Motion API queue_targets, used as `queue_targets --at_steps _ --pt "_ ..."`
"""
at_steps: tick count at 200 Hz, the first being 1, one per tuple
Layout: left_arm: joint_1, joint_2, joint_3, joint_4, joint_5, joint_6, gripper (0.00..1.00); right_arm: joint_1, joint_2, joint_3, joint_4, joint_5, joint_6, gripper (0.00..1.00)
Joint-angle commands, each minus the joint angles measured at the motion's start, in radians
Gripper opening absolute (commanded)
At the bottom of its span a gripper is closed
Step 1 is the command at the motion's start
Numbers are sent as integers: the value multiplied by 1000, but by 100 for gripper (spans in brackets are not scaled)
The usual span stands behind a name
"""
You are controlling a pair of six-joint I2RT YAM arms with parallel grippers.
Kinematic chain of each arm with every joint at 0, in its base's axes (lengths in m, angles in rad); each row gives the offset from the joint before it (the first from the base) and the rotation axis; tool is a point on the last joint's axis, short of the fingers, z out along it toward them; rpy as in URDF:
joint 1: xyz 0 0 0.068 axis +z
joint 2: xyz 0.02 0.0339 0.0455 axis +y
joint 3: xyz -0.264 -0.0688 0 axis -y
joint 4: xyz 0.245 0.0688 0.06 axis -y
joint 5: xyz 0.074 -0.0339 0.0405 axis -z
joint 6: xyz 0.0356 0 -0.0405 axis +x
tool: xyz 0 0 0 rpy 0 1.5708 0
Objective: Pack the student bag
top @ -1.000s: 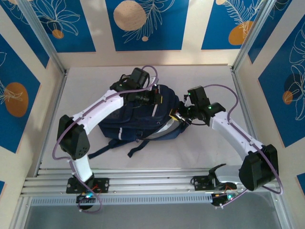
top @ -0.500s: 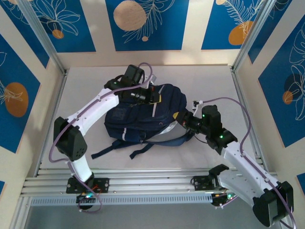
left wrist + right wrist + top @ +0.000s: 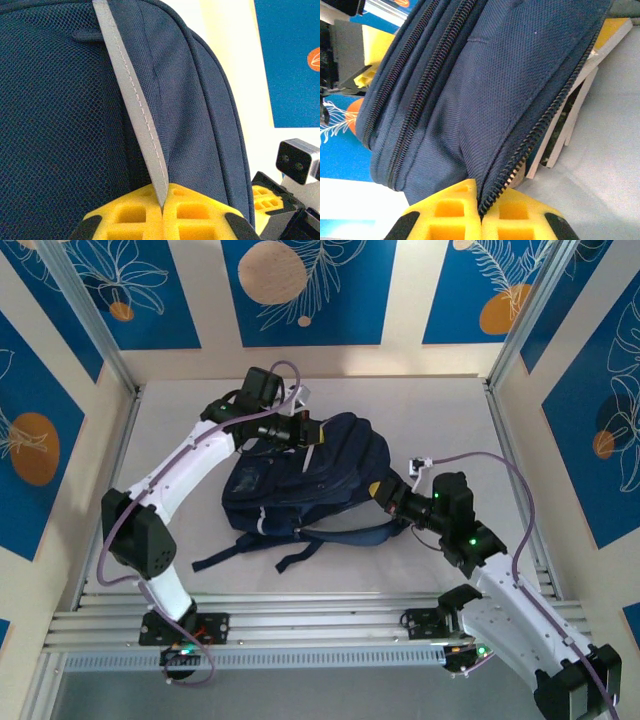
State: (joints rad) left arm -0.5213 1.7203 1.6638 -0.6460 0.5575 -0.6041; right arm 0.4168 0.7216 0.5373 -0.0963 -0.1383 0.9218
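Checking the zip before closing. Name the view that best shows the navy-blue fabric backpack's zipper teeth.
Right wrist: the zipper teeth run close-up down to the right gripper. Top external shows the whole navy-blue backpack, teeth too small to see. Left wrist shows its mesh and grey stripe.

Navy student bag point(image 3: 310, 480) held up by both grippers over mid-table

The student bag point(image 3: 310, 480) is matt navy woven cloth, with open mesh point(image 3: 50, 125) beside a smooth grey stitched stripe point(image 3: 137, 110) and dark zip teeth point(image 3: 532, 135), the left gripper point(image 3: 163, 212) and right gripper point(image 3: 480, 212) pinching it are matt yellow plastic, and the table point(image 3: 450, 420) beneath is smooth, matt.
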Motion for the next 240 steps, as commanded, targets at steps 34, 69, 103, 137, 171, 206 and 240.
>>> queue_targets --at_steps 34,69,103,137,171,206,240 --pt "87 -61 85 44 -96 -8 0 -13 -10 -74 -53 84 -50 0" --pt "89 -66 127 16 -76 -10 0 -27 21 -72 -69 260 -64 30" --pt "86 -44 119 37 -54 -30 0 -22 -31 -26 -95 235 -149 45" --pt "67 18 114 65 -34 -47 0 66 -143 -43 -100 186 -241 44" --pt "18 98 144 76 -30 -51 0 224 -115 -75 -21 52 -407 39" --pt "-12 215 244 17 -22 -32 0 438 144 21 -85 172 -432 36" --pt "-10 289 318 -4 -42 -42 0 537 419 76 9 276 -335 39"
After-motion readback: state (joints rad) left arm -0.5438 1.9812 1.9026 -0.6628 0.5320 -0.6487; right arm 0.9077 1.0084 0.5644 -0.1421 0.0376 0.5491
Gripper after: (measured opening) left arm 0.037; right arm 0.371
